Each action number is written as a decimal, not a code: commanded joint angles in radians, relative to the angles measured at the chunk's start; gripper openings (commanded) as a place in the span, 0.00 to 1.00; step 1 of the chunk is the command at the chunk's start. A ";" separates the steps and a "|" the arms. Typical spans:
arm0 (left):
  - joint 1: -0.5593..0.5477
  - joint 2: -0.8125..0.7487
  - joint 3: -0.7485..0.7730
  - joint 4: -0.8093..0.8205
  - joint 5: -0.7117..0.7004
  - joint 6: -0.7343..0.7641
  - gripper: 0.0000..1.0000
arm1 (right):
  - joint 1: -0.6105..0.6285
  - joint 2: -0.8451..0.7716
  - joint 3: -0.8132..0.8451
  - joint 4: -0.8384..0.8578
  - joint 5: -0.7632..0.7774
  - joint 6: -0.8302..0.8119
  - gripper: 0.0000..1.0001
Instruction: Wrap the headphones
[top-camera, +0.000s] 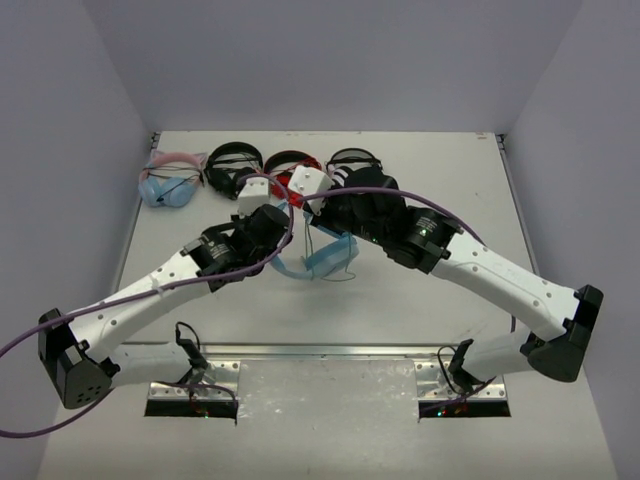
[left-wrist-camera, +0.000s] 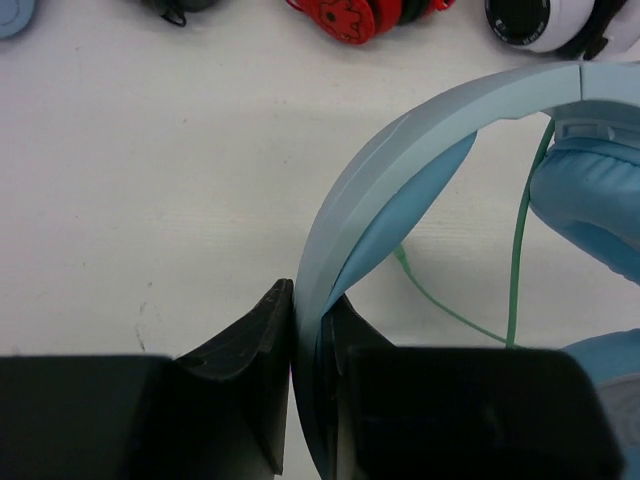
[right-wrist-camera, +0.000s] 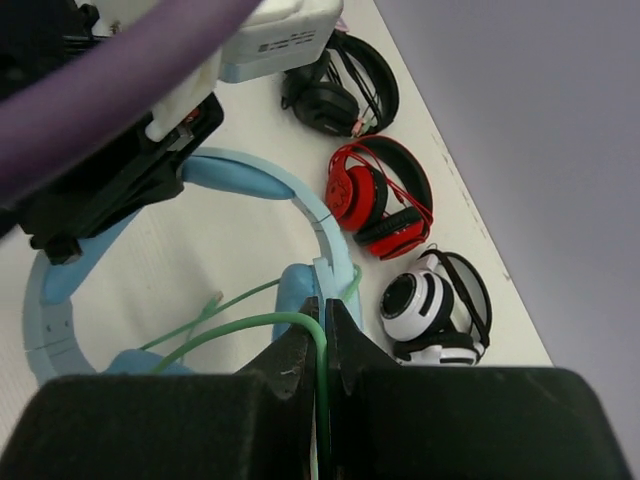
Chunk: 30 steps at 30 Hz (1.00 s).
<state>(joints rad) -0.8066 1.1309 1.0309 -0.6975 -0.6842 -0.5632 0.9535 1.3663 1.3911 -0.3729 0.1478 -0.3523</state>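
Note:
The light-blue headphones (top-camera: 322, 258) are held up above the table's middle, between my two grippers. My left gripper (left-wrist-camera: 308, 310) is shut on their headband (left-wrist-camera: 400, 150), which arcs up and right to a padded blue ear cup (left-wrist-camera: 590, 200). My right gripper (right-wrist-camera: 323, 315) is shut on the thin pale-green cable (right-wrist-camera: 250, 325), which loops left from the jaws over the table. The headband (right-wrist-camera: 290, 190) and an ear cup (right-wrist-camera: 295, 290) also show in the right wrist view, with the cable's plug end (right-wrist-camera: 213, 298) loose on the table.
Along the back of the table lie a pale-blue pair with pink band (top-camera: 170, 180), a black pair (top-camera: 232, 165), a red pair (right-wrist-camera: 375, 195) and a white-and-black pair (right-wrist-camera: 435, 310). Purple arm cables (top-camera: 420, 195) hang over both arms.

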 joint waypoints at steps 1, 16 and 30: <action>-0.014 0.045 0.154 -0.101 -0.138 -0.203 0.00 | 0.046 -0.025 0.040 0.097 -0.020 0.064 0.01; 0.251 0.207 0.422 -0.074 -0.009 -0.429 0.00 | 0.198 -0.182 -0.152 0.216 -0.123 0.266 0.01; 0.230 0.182 0.211 0.045 -0.070 -0.331 0.00 | 0.214 -0.110 0.060 0.046 -0.027 0.155 0.01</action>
<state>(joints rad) -0.5591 1.3716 1.3231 -0.8017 -0.7097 -0.9142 1.1610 1.2419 1.3403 -0.3183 0.0746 -0.1291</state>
